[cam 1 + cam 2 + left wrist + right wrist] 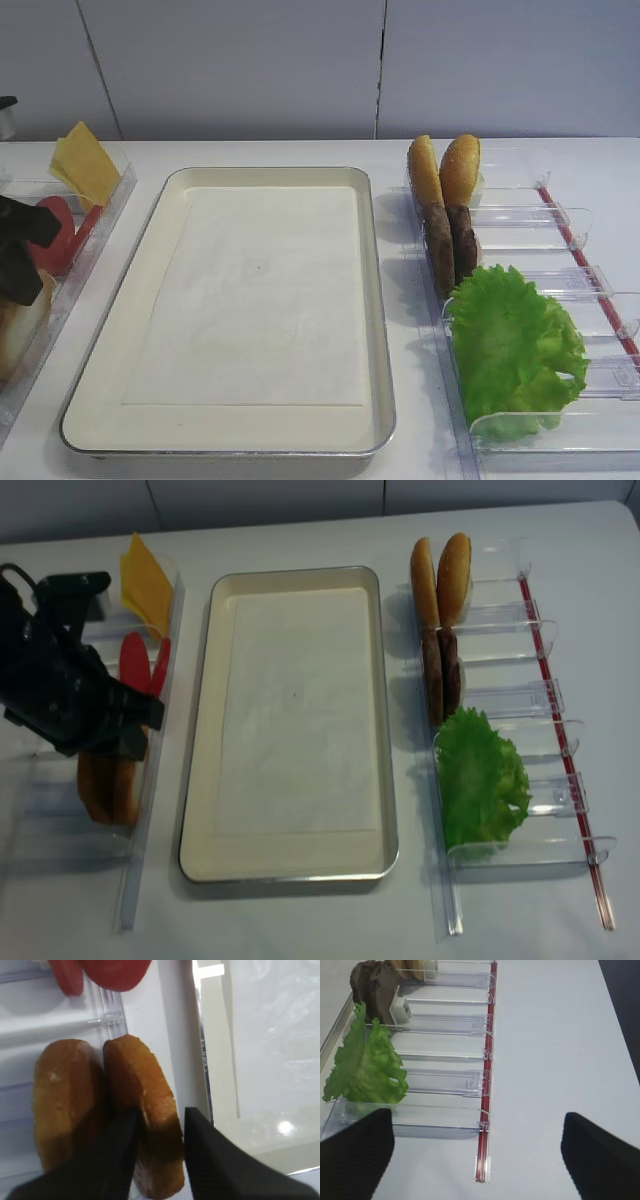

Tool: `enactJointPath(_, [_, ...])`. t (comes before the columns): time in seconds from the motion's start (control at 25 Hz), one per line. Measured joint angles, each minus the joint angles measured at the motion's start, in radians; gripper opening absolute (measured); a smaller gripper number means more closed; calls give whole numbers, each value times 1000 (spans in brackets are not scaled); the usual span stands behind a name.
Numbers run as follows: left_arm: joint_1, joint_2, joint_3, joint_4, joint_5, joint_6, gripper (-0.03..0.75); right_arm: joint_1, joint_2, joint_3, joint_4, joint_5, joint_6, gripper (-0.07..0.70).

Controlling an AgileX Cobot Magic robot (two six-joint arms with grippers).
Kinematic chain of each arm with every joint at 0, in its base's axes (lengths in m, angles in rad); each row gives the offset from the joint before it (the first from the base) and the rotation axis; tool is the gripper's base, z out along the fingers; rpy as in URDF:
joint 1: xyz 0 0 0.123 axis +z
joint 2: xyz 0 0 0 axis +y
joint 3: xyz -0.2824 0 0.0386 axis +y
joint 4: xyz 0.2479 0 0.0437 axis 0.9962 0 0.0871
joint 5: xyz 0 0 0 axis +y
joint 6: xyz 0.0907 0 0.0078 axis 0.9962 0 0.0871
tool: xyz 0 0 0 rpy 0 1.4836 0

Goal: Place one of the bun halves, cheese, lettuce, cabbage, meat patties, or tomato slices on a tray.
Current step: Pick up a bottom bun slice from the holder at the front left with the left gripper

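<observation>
While the left gripper (160, 1125) sits down in the left clear bin (140, 810), its two black fingers (202, 1160) straddle one bun half (150, 1110), the one nearer the tray of a pair standing on edge. The fingers look pressed against its golden-brown crust on both sides, so I'd call that a narrow grip on the bun. Its twin (67, 1105) leans right against it on the far side.

Just past the buns in the same bin are the tomato slices (135, 665), red and upright, and beyond those the cheese (85, 163), yellow squares propped at an angle.

The tray (375, 300) lies in the middle of the white table (300, 150), cream with a metallic rim and a white paper liner (260, 290).

Over on the right, another clear bin rack (555, 695) holds a second pair of bun halves (440, 570) at the far end, then the meat patties (440, 675), then the lettuce (480, 780) nearest the camera.

The right gripper (475, 1155) hangs above the table near the rack's lettuce end, jaws spread wide with nothing between them.

No readable labels or writing anywhere that I can spot.
</observation>
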Motion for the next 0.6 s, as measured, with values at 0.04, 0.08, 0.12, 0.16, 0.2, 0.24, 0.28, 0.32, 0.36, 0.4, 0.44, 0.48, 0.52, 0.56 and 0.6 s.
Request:
enactJointPath(0.04, [0,5,0,0,3,0,216,0,0,0,0,0,0,693])
enactJointPath(0.08, [0,12,-2,0,4,0,216,0,0,0,0,0,0,693])
enactJointPath(0.12, [0,17,-2,0,5,0,216,0,0,0,0,0,0,693])
enactJointPath(0.16, [0,19,-2,0,5,0,216,0,0,0,0,0,0,693])
enactJointPath(0.2, [0,20,-4,0,6,0,216,0,0,0,0,0,0,693])
enactJointPath(0.24, [0,21,-4,0,8,0,216,0,0,0,0,0,0,693])
enactJointPath(0.28, [0,23,-4,0,8,0,214,0,0,0,0,0,0,693])
enactJointPath(0.32, [0,23,-6,0,8,0,211,0,0,0,0,0,0,693])
enactJointPath(0.36, [0,23,-6,0,8,-2,206,0,0,0,0,0,0,693])
enactJointPath(0.4, [0,25,-8,0,8,-2,197,0,0,0,0,0,0,693])
enactJointPath(0.44, [0,25,-8,0,8,-2,185,0,0,0,0,0,0,693])
enactJointPath(0.48, [0,25,-8,2,8,-4,169,0,0,0,0,0,0,693])
enactJointPath(0.52, [1,25,-8,6,8,-4,154,0,0,0,0,0,0,693])
enactJointPath(0.56, [1,25,-8,7,8,-4,144,0,0,0,0,0,0,693])
enactJointPath(0.6, [1,25,-8,8,8,-4,144,0,0,0,0,0,0,693])
